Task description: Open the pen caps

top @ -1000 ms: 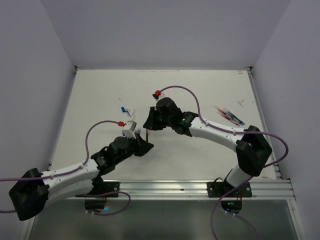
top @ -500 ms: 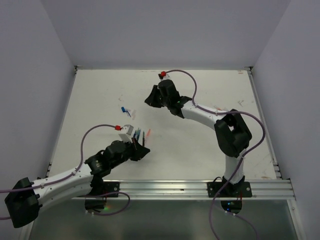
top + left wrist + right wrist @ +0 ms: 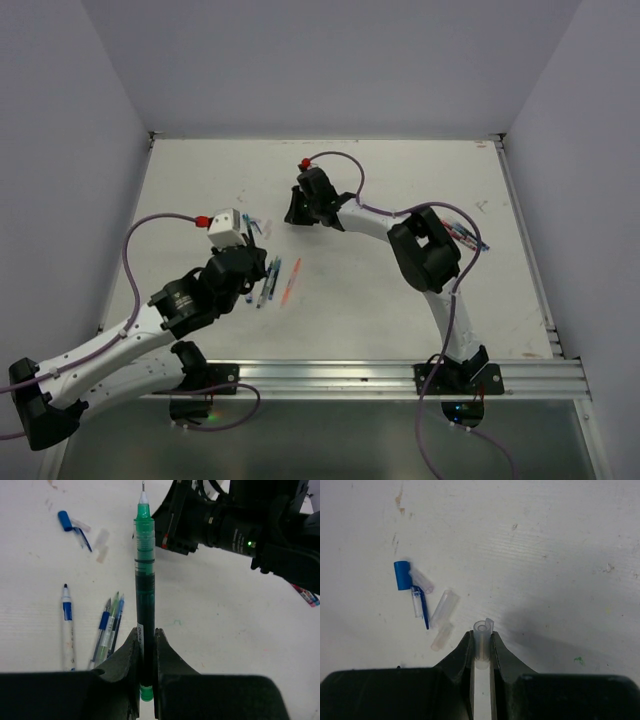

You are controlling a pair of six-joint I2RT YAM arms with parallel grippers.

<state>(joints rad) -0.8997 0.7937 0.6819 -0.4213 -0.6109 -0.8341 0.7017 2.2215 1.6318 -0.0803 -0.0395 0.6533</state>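
Where the overhead view takes in the scuffed white worktop (image 3: 400, 300), the left hand (image 3: 252, 262) sits just beside a fan of thin pens (image 3: 270, 283), with the right hand (image 3: 296, 208) farther back.

In the left wrist view, black fingers (image 3: 131, 647) clench a slim green pen (image 3: 143, 555), its needle tip bare.

In the right wrist view, fingers (image 3: 462, 652) pinch a translucent tubular cap (image 3: 481, 630). A stubby blue cap (image 3: 401, 575) and clear sleeves (image 3: 444, 609) lie loose nearby.

Overhead rear view; two close wrist views, shared table (image 3: 200, 180)
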